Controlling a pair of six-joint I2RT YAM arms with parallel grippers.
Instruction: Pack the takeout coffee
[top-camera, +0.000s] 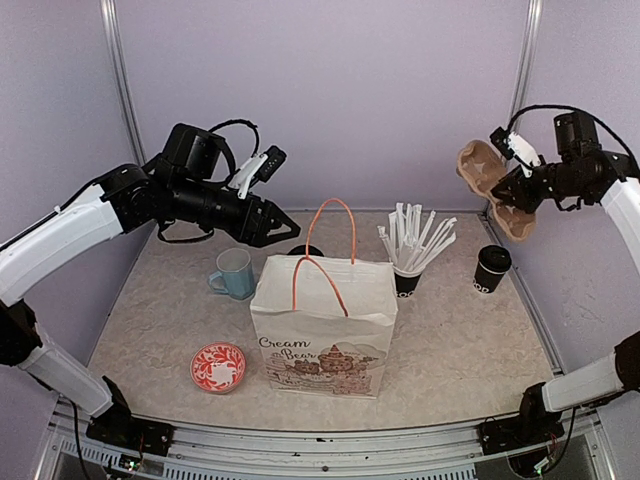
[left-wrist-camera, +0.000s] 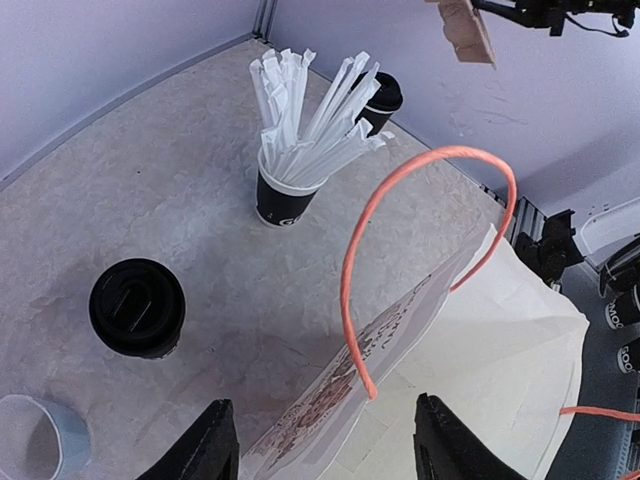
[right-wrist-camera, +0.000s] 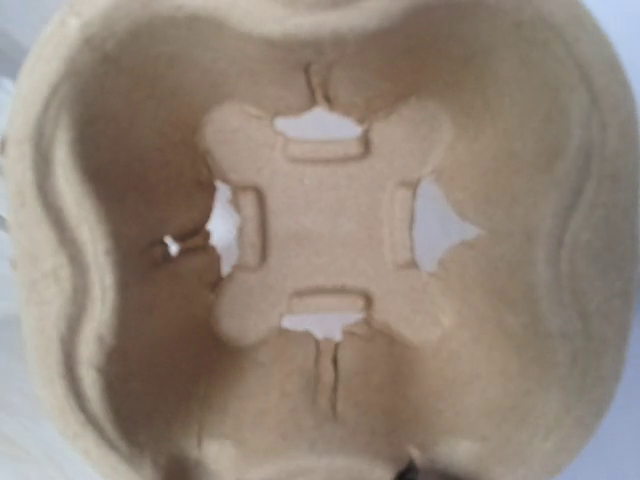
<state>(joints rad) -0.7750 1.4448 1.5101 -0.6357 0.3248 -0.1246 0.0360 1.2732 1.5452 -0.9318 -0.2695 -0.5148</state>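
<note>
the left gripper (top-camera: 288, 226) hangs over the table behind the left corner of the paper bag (top-camera: 325, 330), its jaws spread with nothing between them; in its wrist view the bag's open mouth lies just under the fingertips. the right gripper (top-camera: 517, 190) is up by the right wall, pinching a brown pulp cup carrier (top-camera: 480, 165) that hangs tilted in the air, well above the table (top-camera: 470, 340); its wrist camera shows only the inside of one cup well. nearest the front edge, a red patterned saucer (top-camera: 218, 366) lies left of the bag, apart from it, with bare surface around it. the bag stands upright in the middle, top open, its orange handles (top-camera: 335, 215) arching up. right of the bag a broad bare stretch runs to the right wall. behind the bag's left corner stands a light blue mug (top-camera: 236, 272), and beside it, apart, a second lidded cup (left-wrist-camera: 137, 307) sits close behind the bag. behind the bag's right corner stands a straw cup (top-camera: 406, 282), its white straws fanning upward. the takeout coffee (top-camera: 492, 268) stands upright with its lid on, farther right near the wall, below the held carrier and apart from the straw cup.
</note>
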